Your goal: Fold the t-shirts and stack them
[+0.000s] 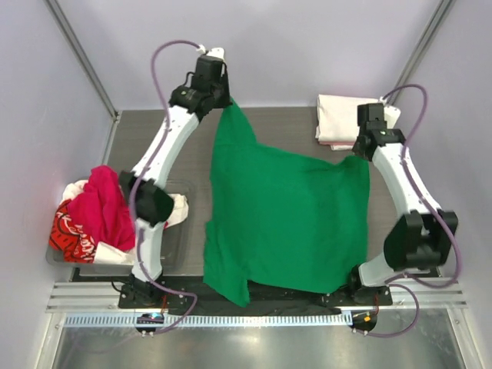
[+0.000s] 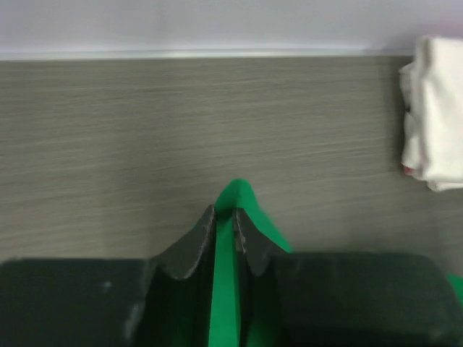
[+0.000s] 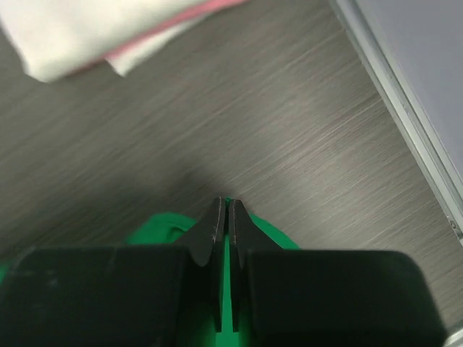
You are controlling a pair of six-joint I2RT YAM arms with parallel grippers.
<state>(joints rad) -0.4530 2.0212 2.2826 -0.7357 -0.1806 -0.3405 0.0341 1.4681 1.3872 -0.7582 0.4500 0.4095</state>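
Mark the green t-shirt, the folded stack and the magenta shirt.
green t-shirt (image 1: 284,223), top external view, centre of cloth
folded stack (image 1: 337,117), top external view, bare left half
magenta shirt (image 1: 104,201), top external view, top of heap

Legible text: none could be read in any of the three views.
Red t-shirt (image 1: 69,234): carried a white print, seen only in the top view at the far left. The cloth was crumpled and the marks were too small and broken by folds to tell as letters, numbers or a brand.
Wrist views: showed no lettering that could be made out.
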